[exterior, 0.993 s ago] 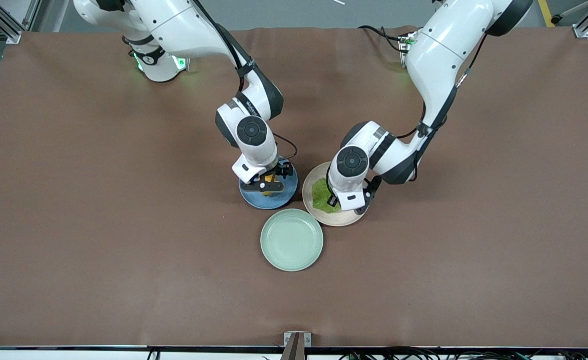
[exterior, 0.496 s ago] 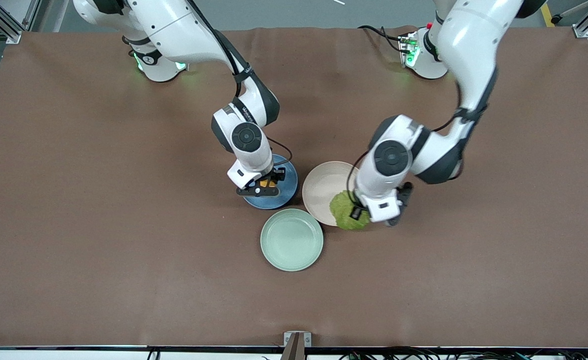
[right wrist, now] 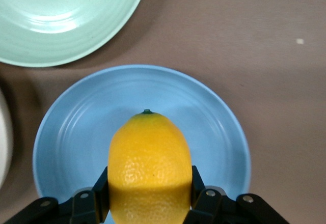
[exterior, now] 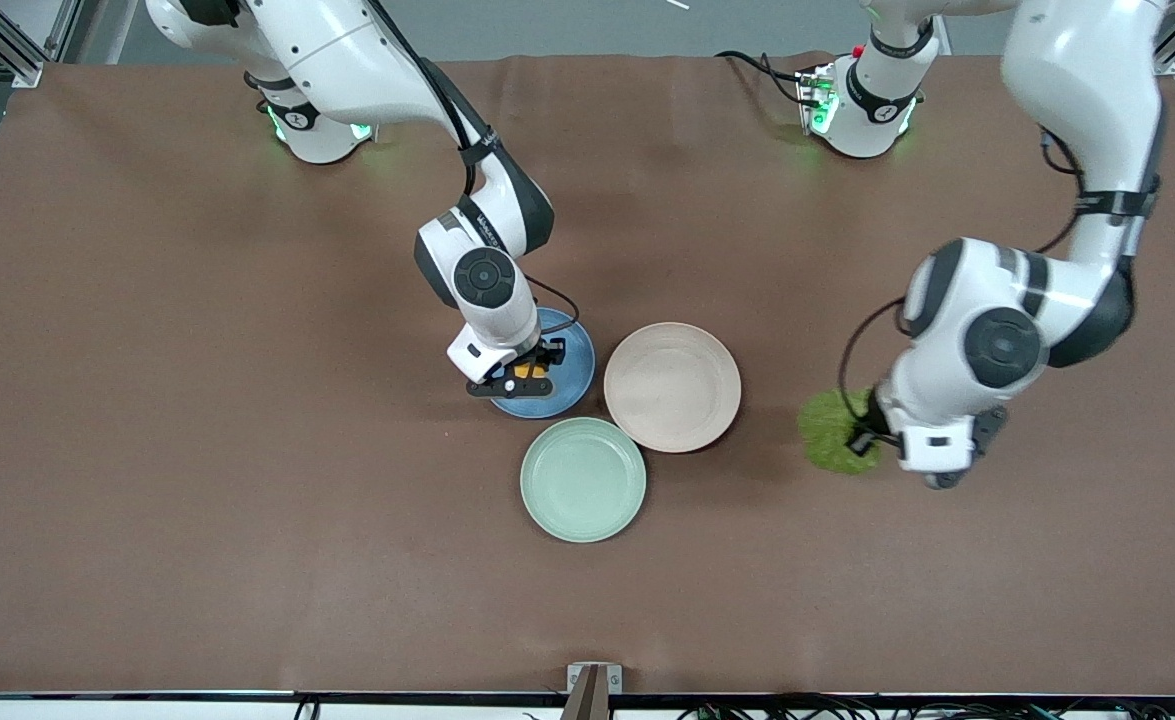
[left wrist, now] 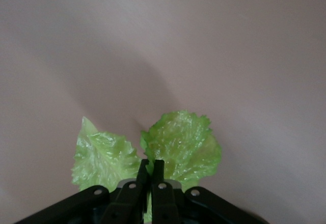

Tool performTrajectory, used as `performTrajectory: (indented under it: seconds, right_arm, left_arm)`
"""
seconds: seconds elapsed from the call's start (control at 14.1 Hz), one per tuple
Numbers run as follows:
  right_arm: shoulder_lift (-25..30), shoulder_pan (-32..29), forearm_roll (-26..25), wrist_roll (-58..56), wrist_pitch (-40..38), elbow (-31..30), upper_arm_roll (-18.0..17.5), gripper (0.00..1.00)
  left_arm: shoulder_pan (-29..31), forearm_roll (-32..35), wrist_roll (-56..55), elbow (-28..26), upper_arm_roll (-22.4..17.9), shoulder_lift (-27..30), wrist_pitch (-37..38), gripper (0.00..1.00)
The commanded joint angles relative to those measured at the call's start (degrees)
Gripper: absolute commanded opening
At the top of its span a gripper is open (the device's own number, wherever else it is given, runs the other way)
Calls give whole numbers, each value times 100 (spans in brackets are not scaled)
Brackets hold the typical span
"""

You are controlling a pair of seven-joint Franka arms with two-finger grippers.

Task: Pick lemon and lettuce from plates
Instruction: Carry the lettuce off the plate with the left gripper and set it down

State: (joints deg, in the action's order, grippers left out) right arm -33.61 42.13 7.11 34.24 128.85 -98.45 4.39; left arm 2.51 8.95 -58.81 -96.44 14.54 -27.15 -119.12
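My right gripper (exterior: 519, 378) is shut on the yellow lemon (right wrist: 149, 168) and holds it just above the blue plate (exterior: 565, 386), which also shows in the right wrist view (right wrist: 214, 127). My left gripper (exterior: 862, 437) is shut on the green lettuce (exterior: 831, 432) and holds it over the bare brown table, toward the left arm's end, away from the beige-pink plate (exterior: 673, 386). In the left wrist view the leaf (left wrist: 178, 145) hangs pinched between the closed fingers (left wrist: 151, 169). The beige-pink plate is empty.
A pale mint-green plate (exterior: 583, 480) lies nearer the front camera, touching close to both other plates; it also shows in the right wrist view (right wrist: 61, 15). Brown cloth covers the table (exterior: 197, 480).
My left gripper has lifted the lettuce off the beige-pink plate and carried it toward the left arm's end of the table. My right gripper has closed on the lemon over the blue plate.
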Motion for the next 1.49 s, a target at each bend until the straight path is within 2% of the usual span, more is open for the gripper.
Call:
performTrajectory:
  seconds: [0.0, 0.14, 0.21, 0.35, 0.43, 0.5, 0.64, 0.85, 0.99, 1.13, 1.42]
  right_arm:
    - [1161, -230, 1, -127, -1130, -200, 140, 23]
    - [1741, -755, -8, -687, -1930, -227, 141, 24]
    - [1953, -1072, -8, -1073, -2230, -271, 141, 24]
    - [2287, -1783, -25, -1952, -2531, -515, 150, 24]
    - [2385, -2161, -77, -2478, -2505, -735, 150, 24]
    - [2394, -2565, -191, -3040, -2462, -885, 150, 24]
    - [2351, -3199, -323, -3737, -2164, -1140, 141, 24]
    - [2237, -3833, -403, -4555, -901, -1868, 141, 25]
    - [1931, -3992, -403, -4637, -75, -2212, 141, 25]
    - [1483, -4072, -403, -4628, 490, -2292, 141, 28]
    - [779, -4239, -394, -4628, 1387, -2284, 132, 28]
  left_arm:
    - [512, 72, 737, -585, 67, 105, -399, 1]
    - [899, 72, 1263, -719, 76, -114, -681, 4]
    - [961, 54, 1484, -701, 76, -211, -691, 9]
    - [1015, 46, 1810, -657, 76, -370, -796, 33]
    - [1015, 37, 1890, -588, 76, -370, -797, 70]
    - [1023, -7, 1899, -491, 76, -327, -779, 100]
    - [989, -16, 1882, -280, 76, -178, -630, 100]
    - [962, -7, 1882, 307, 137, 156, -26, 100]
    - [953, 37, 1890, 930, 225, 271, 799, 100]
    - [945, 63, 2117, 1450, 277, 420, 1494, 100]
    - [944, 63, 3004, 1566, 287, 1201, 2251, 100]
